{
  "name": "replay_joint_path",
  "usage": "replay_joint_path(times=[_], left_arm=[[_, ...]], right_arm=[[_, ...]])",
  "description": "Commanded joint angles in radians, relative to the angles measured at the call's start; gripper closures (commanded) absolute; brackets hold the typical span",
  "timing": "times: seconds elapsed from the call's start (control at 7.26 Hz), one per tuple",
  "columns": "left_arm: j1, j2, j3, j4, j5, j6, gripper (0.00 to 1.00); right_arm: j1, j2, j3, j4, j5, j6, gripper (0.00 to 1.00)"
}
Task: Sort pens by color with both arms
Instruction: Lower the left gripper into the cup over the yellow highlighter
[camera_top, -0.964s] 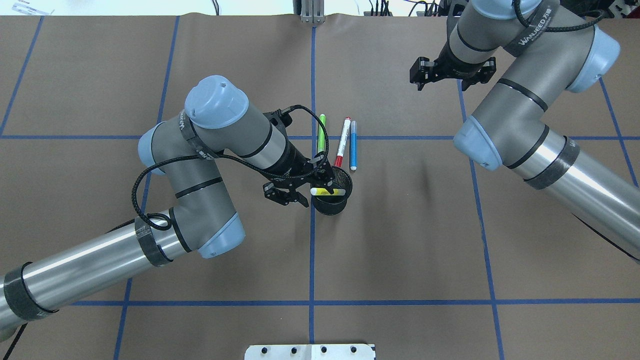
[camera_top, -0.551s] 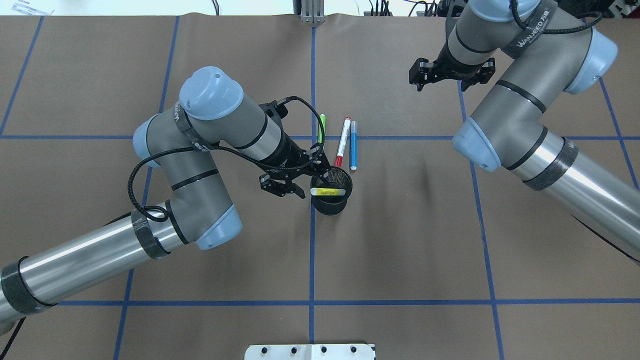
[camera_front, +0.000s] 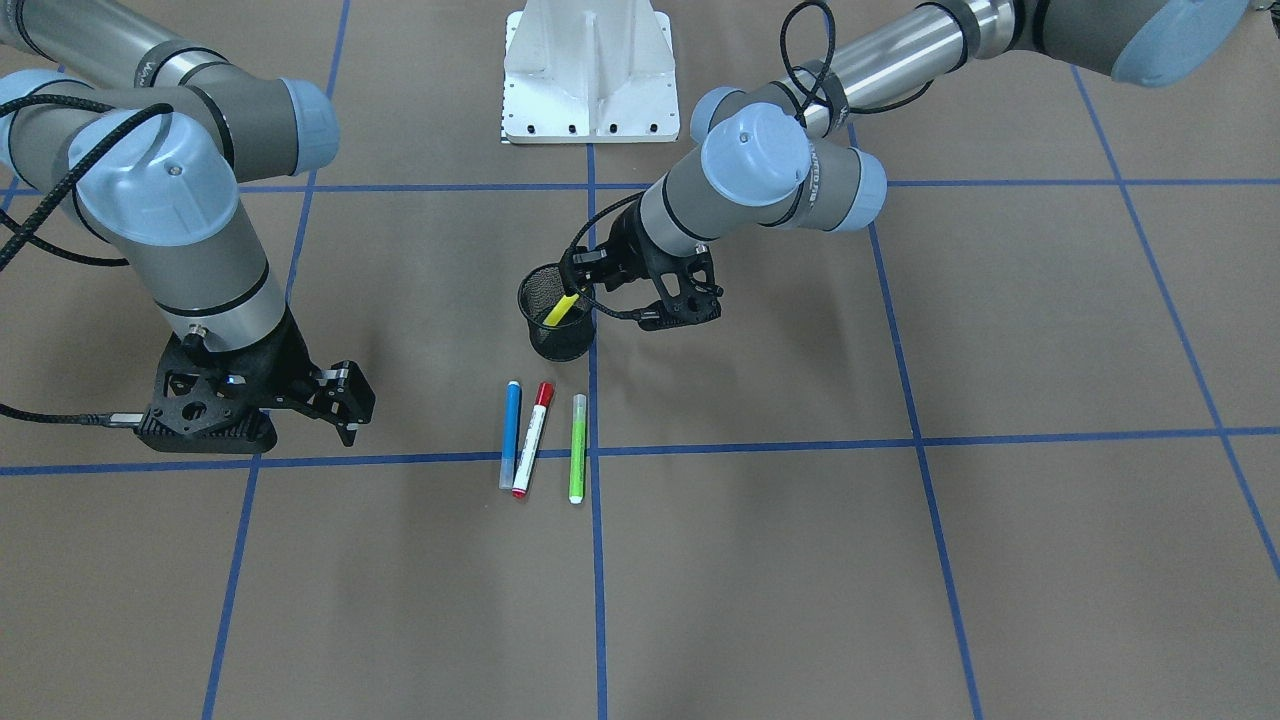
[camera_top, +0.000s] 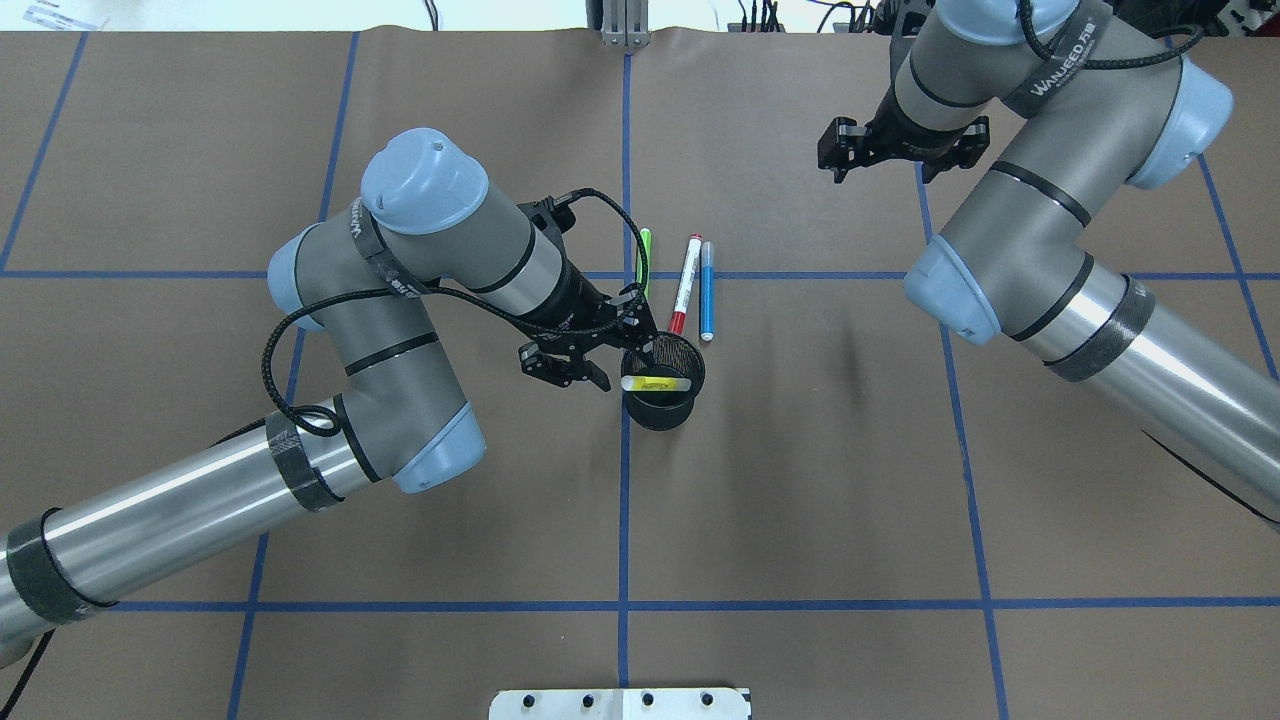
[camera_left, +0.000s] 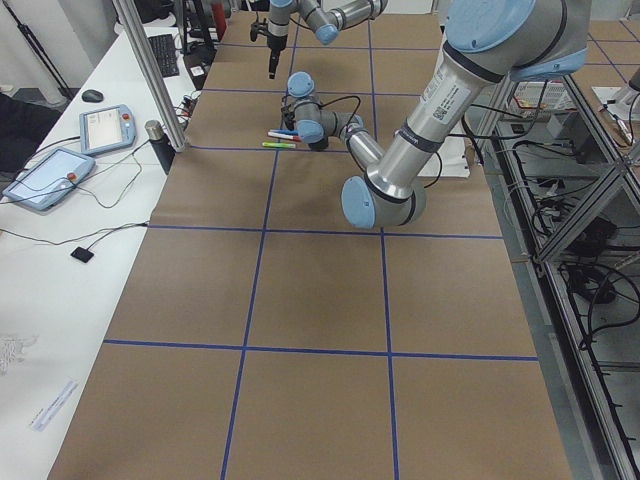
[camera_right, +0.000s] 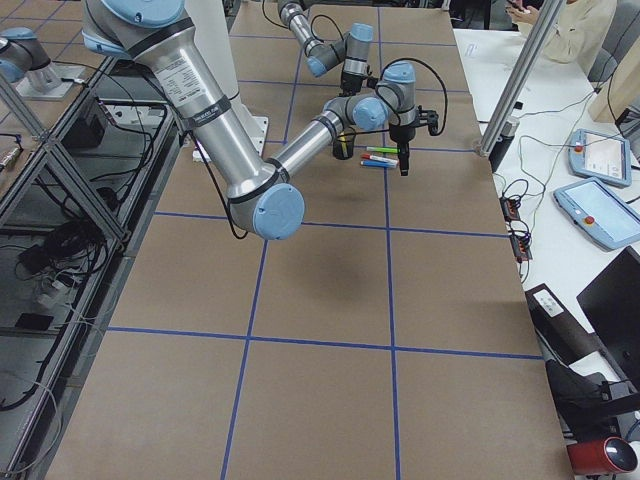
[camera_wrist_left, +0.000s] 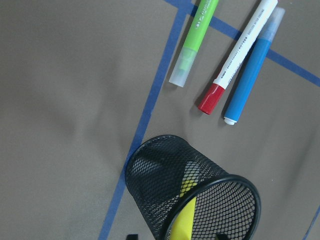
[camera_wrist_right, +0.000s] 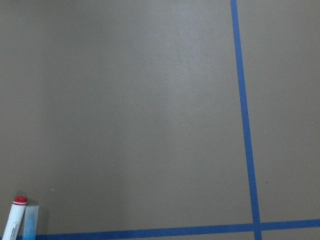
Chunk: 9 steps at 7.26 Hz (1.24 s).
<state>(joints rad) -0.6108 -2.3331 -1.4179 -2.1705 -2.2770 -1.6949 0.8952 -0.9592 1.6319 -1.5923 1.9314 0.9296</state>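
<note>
Found yellow pen (camera_top: 655, 383) in cup (camera_top: 660, 415); blue pen (camera_top: 707, 290), red pen (camera_top: 686, 280), green pen (camera_top: 643, 255) unsorted on table (camera_top: 800, 450); left gripper (camera_top: 598, 350), right gripper (camera_top: 885, 163) wide, empty.

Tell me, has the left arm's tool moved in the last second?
Yes, slightly: the left tool backed off the mesh cup toward the overhead view's upper left.

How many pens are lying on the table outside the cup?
3: slim green pen, white-barrelled red-capped pen and blue pen, side by side beside the black wire-mesh cup. None seems hidden.
</note>
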Motion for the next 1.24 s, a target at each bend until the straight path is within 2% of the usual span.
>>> replay_joint_path(times=[0.0,0.96,1.1], left_arm=[[0.0,-0.006,-0.004,0.0,-0.004,-0.005,0.43],[0.009,-0.002,0.002,0.003,-0.009,0.001,0.54],[0.009,-0.002,0.001,0.003,-0.009,0.003,0.58]], right_arm=[[0.001,0.001,0.0,0.0,0.0,0.0,0.02],[-0.001,-0.001,0.0,0.002,-0.002,0.0,0.02],[0.001,0.0,0.0,0.0,-0.002,0.0,0.02]])
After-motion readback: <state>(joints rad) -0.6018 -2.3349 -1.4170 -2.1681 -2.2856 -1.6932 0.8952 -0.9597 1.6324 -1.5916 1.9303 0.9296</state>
